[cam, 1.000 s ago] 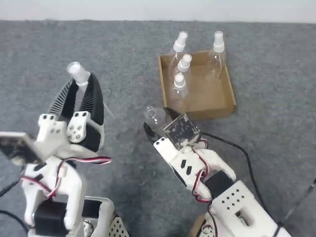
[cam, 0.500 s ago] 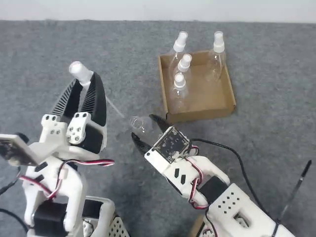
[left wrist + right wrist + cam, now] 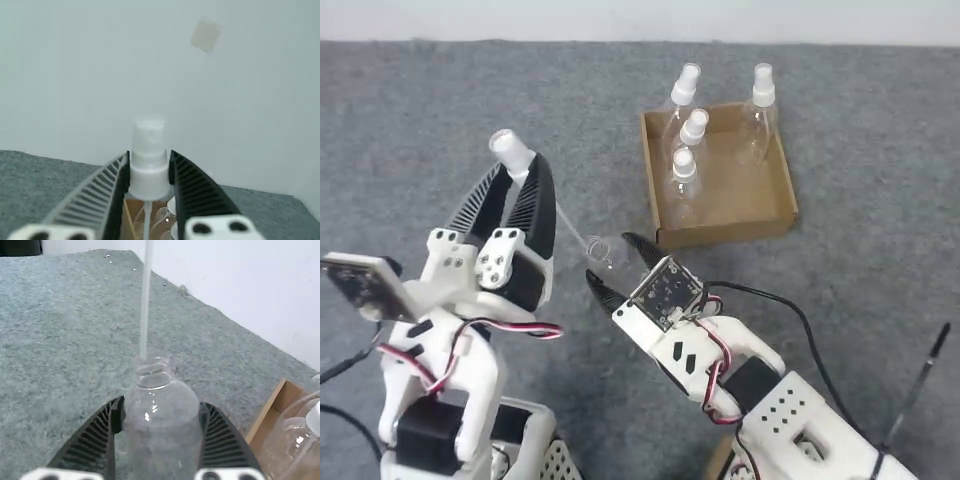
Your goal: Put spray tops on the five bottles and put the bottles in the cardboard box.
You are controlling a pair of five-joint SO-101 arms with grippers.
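Left tool [image 3: 518,180] is clamped on the spray top [image 3: 507,147] at its collar; right tool [image 3: 609,260] grips the uncapped bottle [image 3: 159,405] by the shoulder, near the cardboard box [image 3: 720,225]; the dip tube [image 3: 145,300] ends at the bottle mouth; the bottle is probably light, thin-walled and slippery, so hold it below the neck with moderate force; the tube probably flexes

Uncapped clear bottle [image 3: 160,412], tube of spray top [image 3: 148,162] at its mouth.
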